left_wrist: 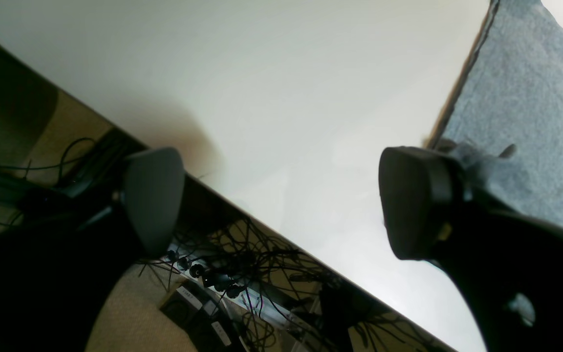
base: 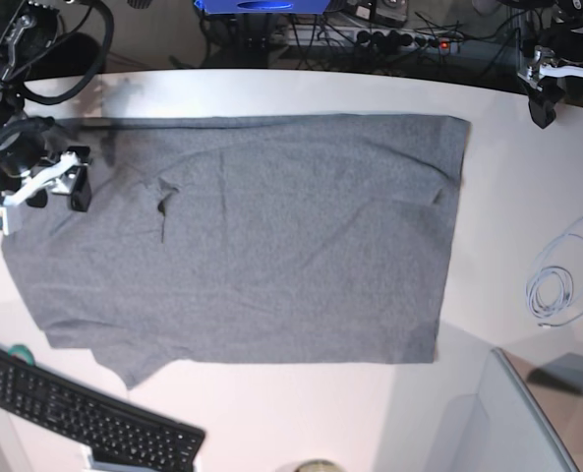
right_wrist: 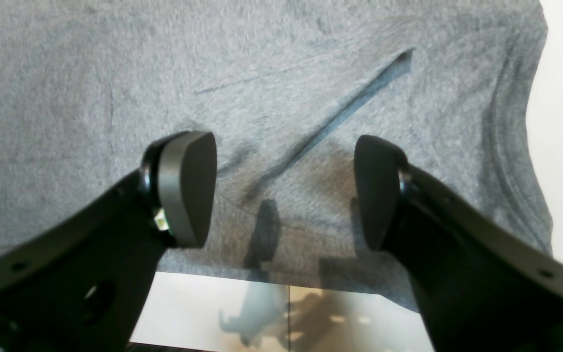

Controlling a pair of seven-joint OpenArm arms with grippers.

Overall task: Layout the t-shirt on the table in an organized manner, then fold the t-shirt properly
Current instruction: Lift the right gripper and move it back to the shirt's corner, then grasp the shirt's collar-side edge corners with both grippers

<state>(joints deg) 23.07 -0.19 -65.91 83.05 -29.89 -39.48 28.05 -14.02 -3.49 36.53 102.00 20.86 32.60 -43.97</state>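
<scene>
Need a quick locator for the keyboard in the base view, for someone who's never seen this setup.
Start at the white table with the grey t-shirt spread across it. Follow the shirt's lower left corner toward the table's near edge: the keyboard lies there at a slant. It is the only black, flat, keyed thing on the tabletop.

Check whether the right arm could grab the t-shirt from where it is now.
Probably yes: the right pincer hangs open directly over the t-shirt, with nothing between them.
</scene>
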